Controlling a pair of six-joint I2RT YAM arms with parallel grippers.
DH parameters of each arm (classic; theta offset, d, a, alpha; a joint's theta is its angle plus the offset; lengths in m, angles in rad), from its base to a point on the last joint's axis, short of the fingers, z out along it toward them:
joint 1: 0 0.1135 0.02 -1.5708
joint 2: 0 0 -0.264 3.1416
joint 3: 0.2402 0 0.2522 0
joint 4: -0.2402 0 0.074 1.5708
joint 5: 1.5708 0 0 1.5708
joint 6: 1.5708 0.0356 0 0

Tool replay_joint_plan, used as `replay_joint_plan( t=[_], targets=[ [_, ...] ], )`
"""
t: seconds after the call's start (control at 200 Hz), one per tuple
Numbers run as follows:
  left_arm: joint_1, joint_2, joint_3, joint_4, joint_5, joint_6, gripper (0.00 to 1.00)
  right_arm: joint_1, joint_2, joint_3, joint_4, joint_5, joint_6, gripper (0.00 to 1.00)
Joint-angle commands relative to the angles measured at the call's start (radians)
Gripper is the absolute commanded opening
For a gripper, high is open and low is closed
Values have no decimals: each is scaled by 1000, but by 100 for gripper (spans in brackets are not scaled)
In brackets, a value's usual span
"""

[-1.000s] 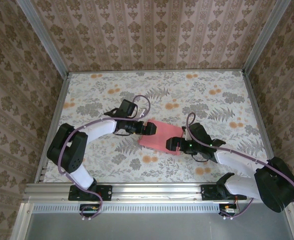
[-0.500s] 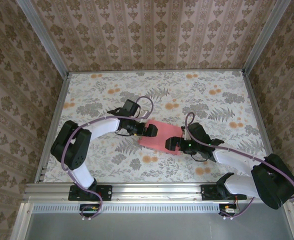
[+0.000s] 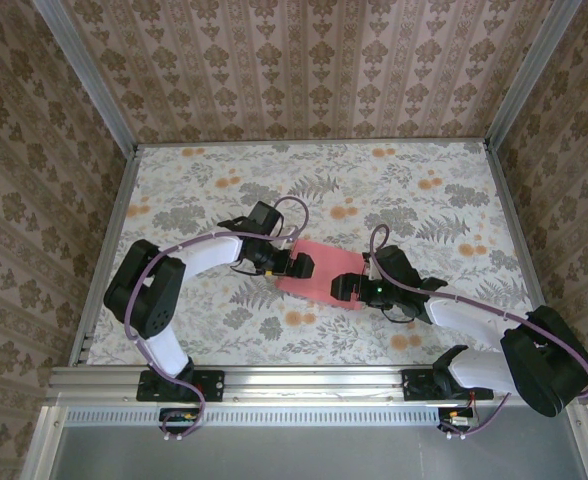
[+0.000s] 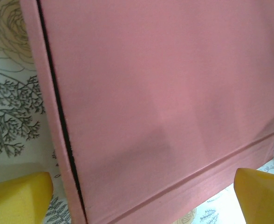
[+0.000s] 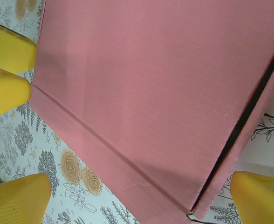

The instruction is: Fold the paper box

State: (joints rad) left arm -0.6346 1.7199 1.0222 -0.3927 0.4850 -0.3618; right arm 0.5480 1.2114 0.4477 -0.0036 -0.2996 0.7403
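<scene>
The paper box lies flat mid-table as a slim salmon-pink rectangle with a dark seam along one long side. My left gripper is at its left end, open. In the left wrist view the box lies between and beyond the yellow fingertips, which stand wide apart at either side of its near edge. My right gripper is at the box's near right corner, open. In the right wrist view the box lies ahead of the gripper, and the left gripper's yellow fingers show at the box's far end.
The table is covered with a floral cloth and walled with patterned panels at the back and sides. A metal rail runs along the near edge where both arm bases are bolted.
My left gripper has slid a little nearer, closer over the box's left end. The right gripper and the box have hardly moved.
</scene>
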Motion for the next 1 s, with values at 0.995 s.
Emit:
replay_joint_plan(
  t=[0.995],
  targets=[
    [-10, -203, -9, 35, 115, -50, 89, -14, -218, 129, -249, 42, -27, 100]
  ],
)
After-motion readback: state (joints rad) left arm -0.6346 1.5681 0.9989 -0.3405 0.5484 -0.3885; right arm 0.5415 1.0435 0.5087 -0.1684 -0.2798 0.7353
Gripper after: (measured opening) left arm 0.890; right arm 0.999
